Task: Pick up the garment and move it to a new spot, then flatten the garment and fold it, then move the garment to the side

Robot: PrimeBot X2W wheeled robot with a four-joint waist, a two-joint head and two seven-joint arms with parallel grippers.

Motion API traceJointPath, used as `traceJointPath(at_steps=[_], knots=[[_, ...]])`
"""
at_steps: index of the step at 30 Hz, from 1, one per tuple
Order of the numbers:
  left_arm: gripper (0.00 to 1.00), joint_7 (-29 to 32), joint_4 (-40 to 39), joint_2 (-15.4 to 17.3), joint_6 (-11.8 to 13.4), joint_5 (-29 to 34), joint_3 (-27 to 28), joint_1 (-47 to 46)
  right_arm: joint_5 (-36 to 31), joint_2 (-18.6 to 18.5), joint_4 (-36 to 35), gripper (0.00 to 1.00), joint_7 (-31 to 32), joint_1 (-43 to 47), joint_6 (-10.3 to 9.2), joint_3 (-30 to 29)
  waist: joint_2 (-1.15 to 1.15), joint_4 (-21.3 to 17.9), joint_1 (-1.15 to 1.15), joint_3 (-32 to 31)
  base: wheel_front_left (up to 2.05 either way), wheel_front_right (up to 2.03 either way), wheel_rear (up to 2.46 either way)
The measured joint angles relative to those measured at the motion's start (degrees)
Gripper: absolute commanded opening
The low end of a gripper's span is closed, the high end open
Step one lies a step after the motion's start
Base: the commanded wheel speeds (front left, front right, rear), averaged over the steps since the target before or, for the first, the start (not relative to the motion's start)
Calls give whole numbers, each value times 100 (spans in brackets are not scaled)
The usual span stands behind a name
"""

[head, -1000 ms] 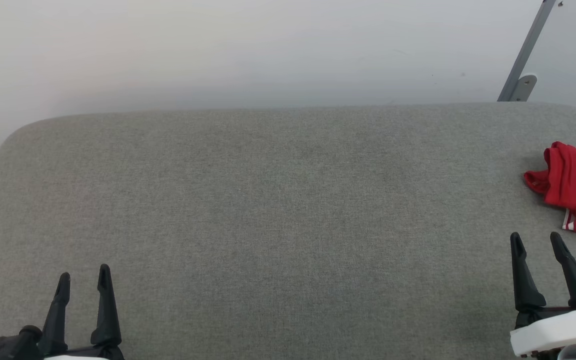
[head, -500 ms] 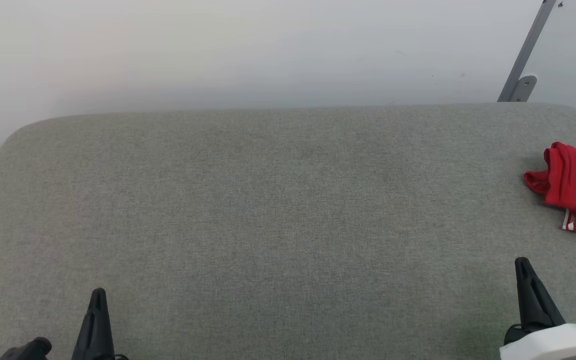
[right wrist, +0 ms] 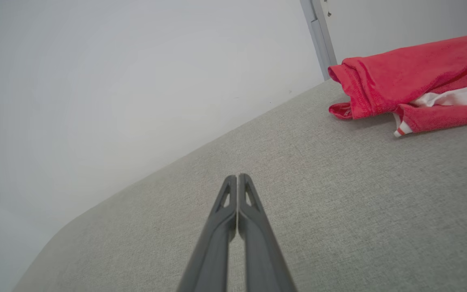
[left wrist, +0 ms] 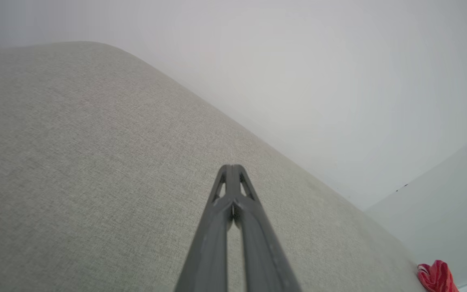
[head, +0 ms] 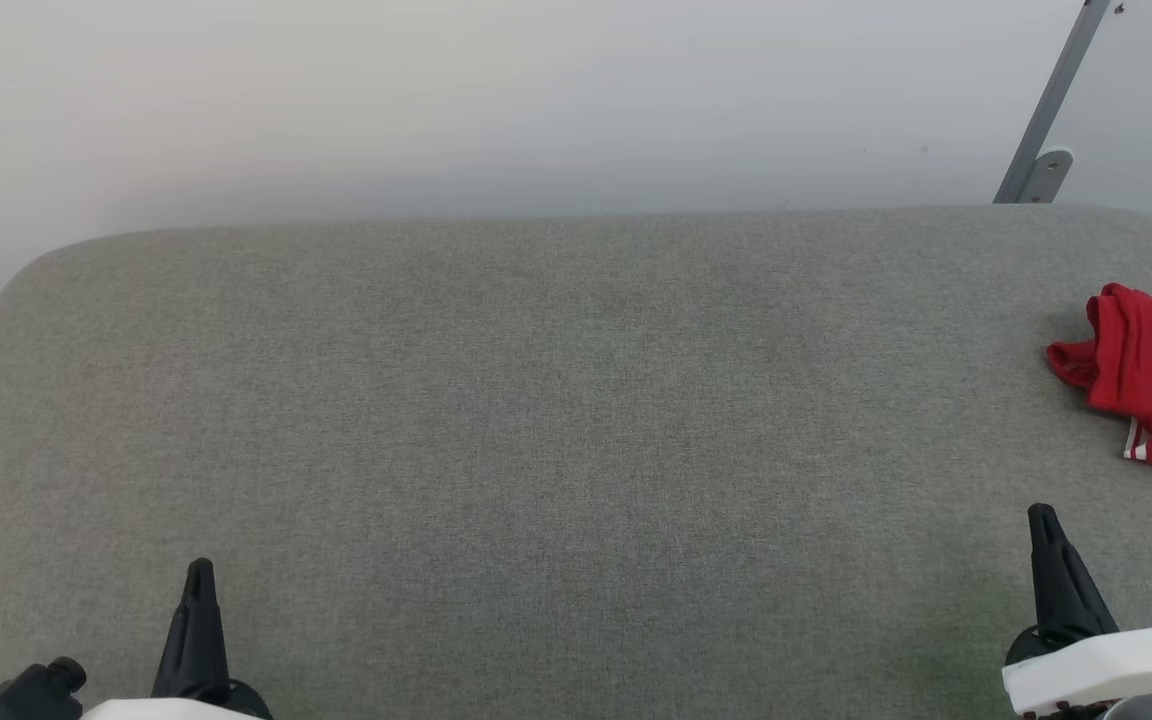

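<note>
The garment (head: pixel 1151 375) is a folded red shirt with white and striped trim, lying at the right edge of the grey table (head: pixel 576 420). The right wrist view shows the garment (right wrist: pixel 416 83) up close, ahead and to the right of the fingers; in the left wrist view the garment (left wrist: pixel 436 276) is a small red lump far off. My right gripper (head: pixel 1042 520) is shut and holds nothing, hovering near the front right, short of the garment. My left gripper (head: pixel 200 572) is shut and holds nothing at the front left. Both fingertip pairs, left (left wrist: pixel 232 167) and right (right wrist: pixel 237 177), meet.
A pale wall (head: pixel 496 100) runs behind the table's far edge. A grey metal strut (head: pixel 1046 120) with a bracket leans at the back right. The fabric surface stretches bare between the two grippers.
Both grippers have gone from open to shut. Both have stayed about where they were. The garment has not moved.
</note>
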Motion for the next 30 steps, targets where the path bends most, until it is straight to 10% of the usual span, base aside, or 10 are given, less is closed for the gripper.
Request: traceJointPath(at_steps=[30], knots=[[0,612,223,-43,0,-2130,1,-443,2140,230,21,0,605,-302,-1,-108,0,-18,0,1,0,0,0]])
